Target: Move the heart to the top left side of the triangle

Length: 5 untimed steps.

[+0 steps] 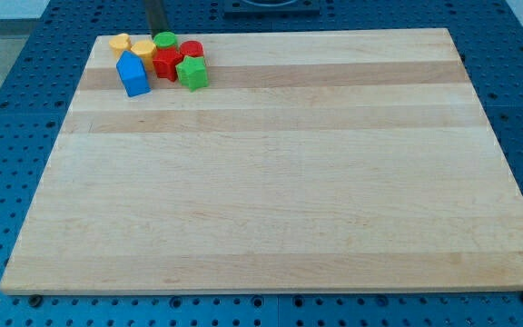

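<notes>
Camera view: blocks clustered at the surface top left; heart and triangle indistinguishable; my tip just behind the green block, holding nothing.

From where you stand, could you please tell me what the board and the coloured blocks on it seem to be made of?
The board looks like wood with a smooth matt finish: pale glued strips with visible grain run across it. The blocks, such as the blue block and the green star-like block, look like moulded plastic: saturated uniform colour and a slight sheen, though painted wood cannot be ruled out. My tip sits behind them, apparently dark metal or plastic.
</notes>
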Each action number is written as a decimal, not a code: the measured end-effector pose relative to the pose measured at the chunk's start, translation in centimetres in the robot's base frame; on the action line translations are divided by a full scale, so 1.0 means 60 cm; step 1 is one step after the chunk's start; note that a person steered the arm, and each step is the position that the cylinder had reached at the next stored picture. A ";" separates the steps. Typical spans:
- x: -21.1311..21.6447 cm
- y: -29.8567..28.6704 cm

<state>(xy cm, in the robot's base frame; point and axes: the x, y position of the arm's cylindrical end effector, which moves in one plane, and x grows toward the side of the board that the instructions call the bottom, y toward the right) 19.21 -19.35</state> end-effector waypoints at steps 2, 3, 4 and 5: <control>-0.001 -0.051; -0.002 -0.077; -0.002 -0.079; 0.005 -0.079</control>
<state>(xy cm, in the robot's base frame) 19.51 -24.06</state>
